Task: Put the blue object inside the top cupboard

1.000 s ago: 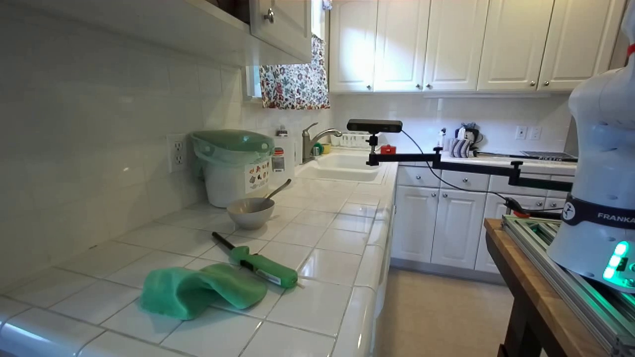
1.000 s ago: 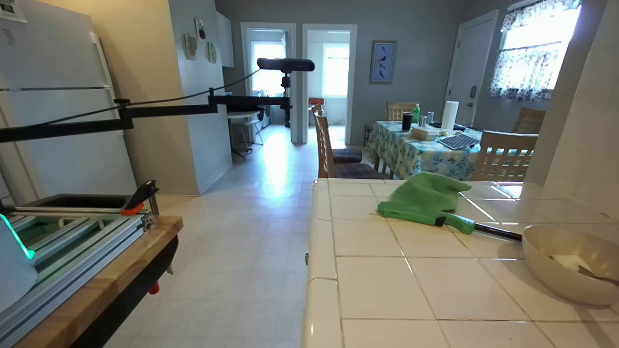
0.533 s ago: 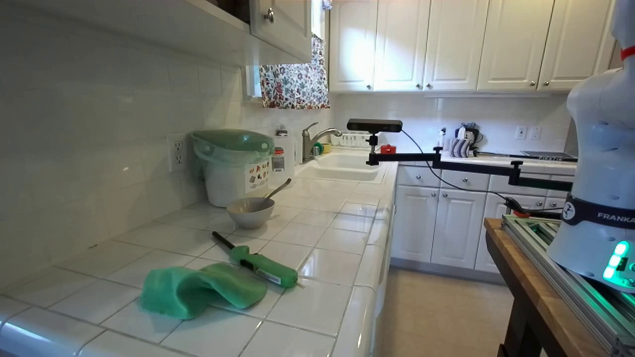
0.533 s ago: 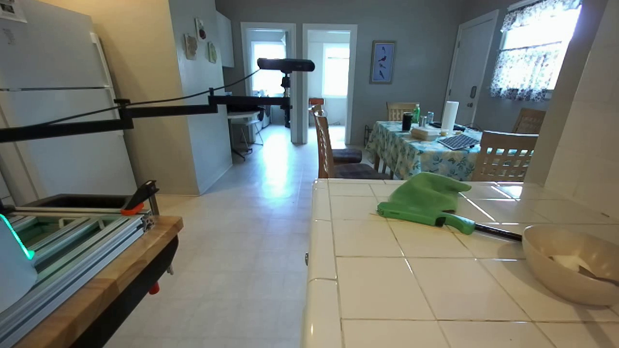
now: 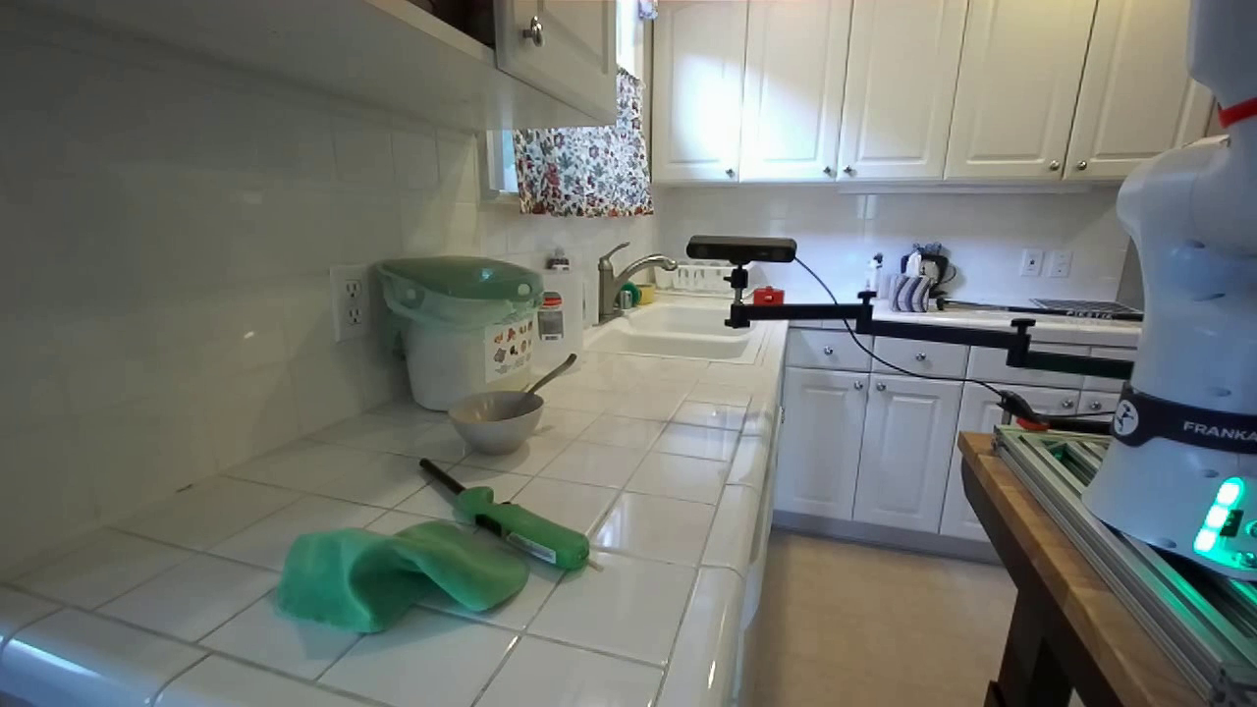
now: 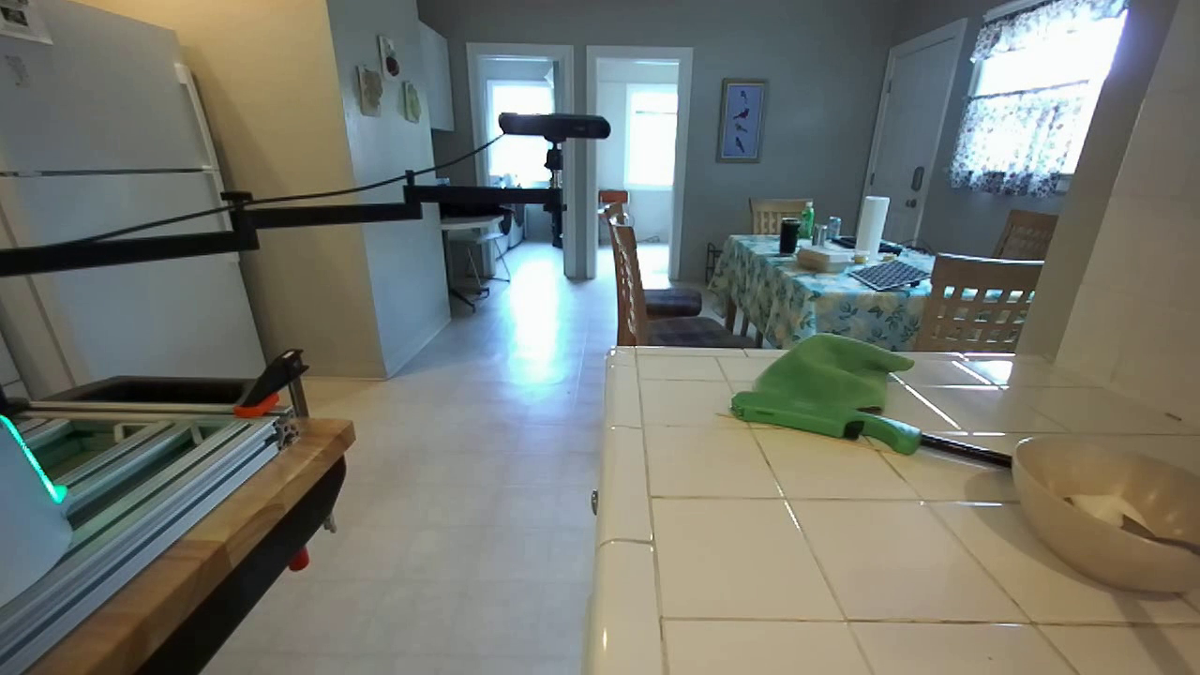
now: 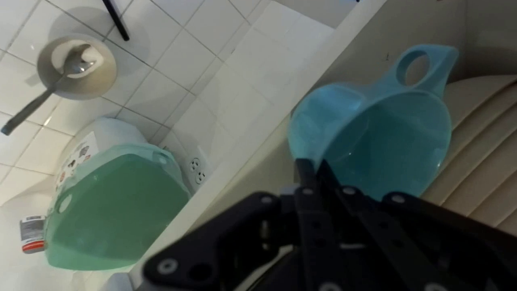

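Pinching the edge of the blue cup point(image 7: 379, 137) with the black gripper point(image 7: 315, 163), inside the cupboard point(image 7: 363, 44); showing stacked dishes point(image 7: 480, 161) also within the cupboard, a bowl point(image 7: 104, 79) and green-lidded container point(image 7: 117, 210) below it.

Green cloth point(image 6: 830, 370) and lighter point(image 6: 797, 414) on a tiled counter point(image 6: 731, 553)

In an exterior view we see the cloth just behind the lighter, whose black barrel point(image 6: 966, 449) points toward a bowl point(image 6: 1087, 548) holding a spoon point(image 6: 1158, 536). Beyond, we find a dining table point(image 6: 797, 305); to the left, a black camera point(image 6: 555, 126) tops a jointed arm point(image 6: 328, 216).
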Available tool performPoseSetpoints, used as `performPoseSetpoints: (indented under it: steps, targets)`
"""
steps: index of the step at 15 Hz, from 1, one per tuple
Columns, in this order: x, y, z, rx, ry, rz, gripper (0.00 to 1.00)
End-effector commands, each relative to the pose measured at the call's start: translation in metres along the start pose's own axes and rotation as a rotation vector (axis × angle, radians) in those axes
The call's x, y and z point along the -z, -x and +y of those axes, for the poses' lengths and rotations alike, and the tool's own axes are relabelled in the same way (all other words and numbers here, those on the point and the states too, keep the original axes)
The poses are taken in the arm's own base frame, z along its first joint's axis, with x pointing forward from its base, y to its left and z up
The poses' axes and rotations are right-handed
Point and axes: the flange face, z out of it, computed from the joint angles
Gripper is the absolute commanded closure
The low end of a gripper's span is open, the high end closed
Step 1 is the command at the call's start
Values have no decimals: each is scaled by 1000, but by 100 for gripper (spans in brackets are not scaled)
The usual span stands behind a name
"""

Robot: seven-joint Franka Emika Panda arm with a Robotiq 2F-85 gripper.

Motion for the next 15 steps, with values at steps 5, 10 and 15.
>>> performPoseSetpoints:
  steps: [5,10,15]
  targets:
    - [-23,-19,-13,-27,10,21,99]
    - [-30,-24,-17,-25,23,15,99]
    - [-27,-25,-20,-27,34,14,97]
